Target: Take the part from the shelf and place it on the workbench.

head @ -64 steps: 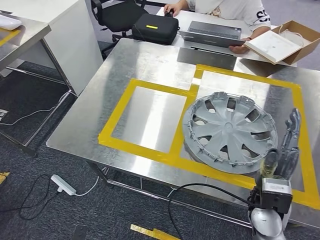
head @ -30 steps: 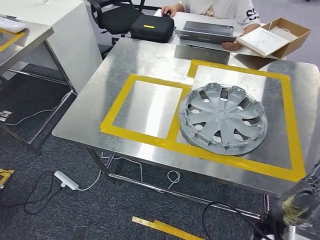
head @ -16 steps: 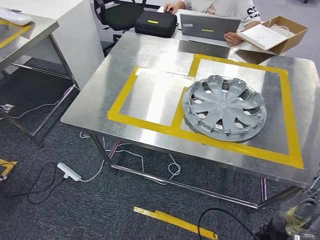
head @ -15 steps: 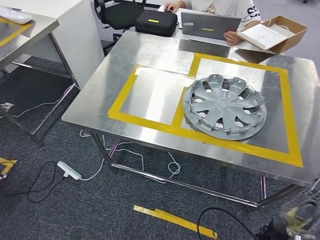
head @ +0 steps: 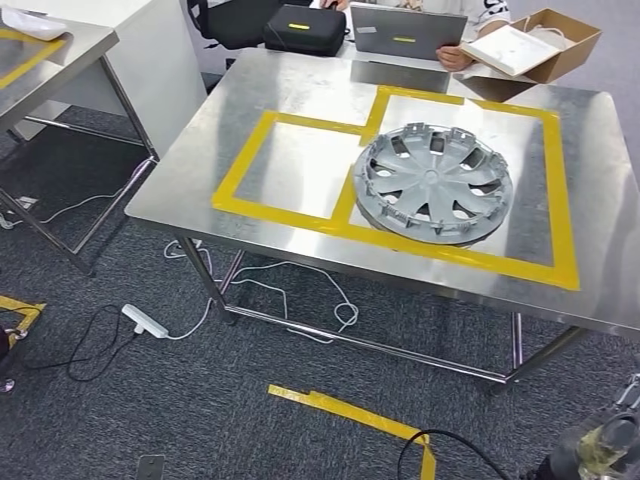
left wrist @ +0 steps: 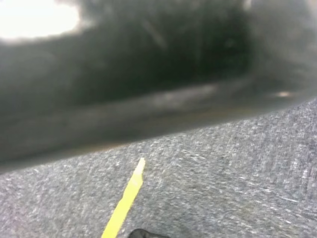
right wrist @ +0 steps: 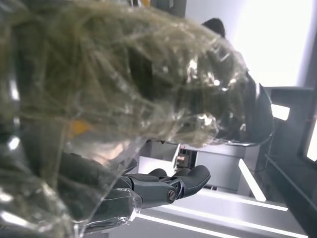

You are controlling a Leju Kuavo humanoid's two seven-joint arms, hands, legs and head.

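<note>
Lying flat on the desk (head: 249,100), the part (head: 433,183), a grey wheel cover, sits inside the right-hand yellow tape frame (head: 557,200), its near-left rim over the tape, so I judge the placing done. It lies far and left of the right hand (head: 604,450), low by the floor at the near right and the closer hand to it. The right wrist view shows that hand's fingers (right wrist: 179,182) stretched out, grasping nothing; the left hand's state I cannot tell.
</note>
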